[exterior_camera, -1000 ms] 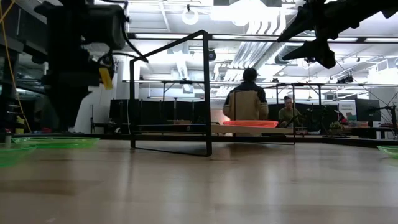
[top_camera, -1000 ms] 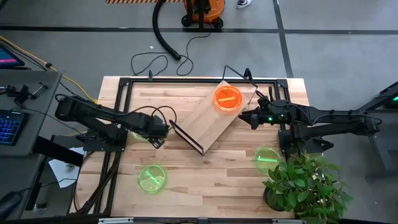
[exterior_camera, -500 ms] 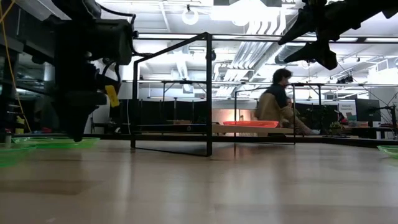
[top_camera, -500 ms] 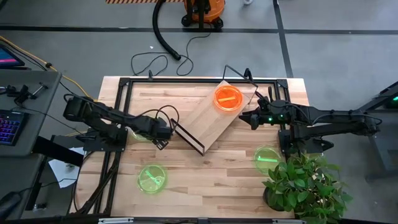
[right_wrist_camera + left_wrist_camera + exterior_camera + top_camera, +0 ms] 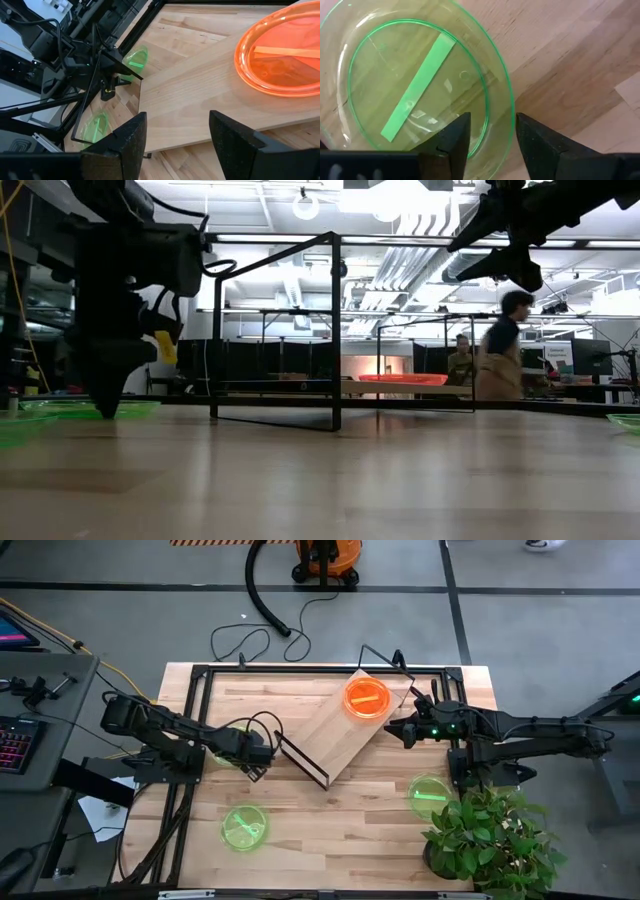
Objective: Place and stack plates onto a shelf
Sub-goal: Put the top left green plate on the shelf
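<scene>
Behind the butcher-block table (image 5: 330,830) a workshop stretches off, a person walking past black racks at the back. On the table sits the shelf (image 5: 340,735), a light-wood board on a thin black wire frame, with a round translucent neon orange plate (image 5: 367,698) already resting near its far end. Three translucent green plates lie on the tabletop: one under the left gripper (image 5: 490,137), one nearer the front edge on the left (image 5: 243,827), one at the right beside a potted plant (image 5: 428,791). The left gripper hangs low over its green plate (image 5: 415,85), fingers spread astride the rim, not yet closed on it. I'd say the pinch wants to land squarely on that rim, one finger inside and one outside, then a level lift so the thin plastic doesn't flip away. The right gripper (image 5: 177,132) hovers beside the shelf, fingers apart and empty, just off the orange plate. No readable brand or lettering shows anywhere.
</scene>
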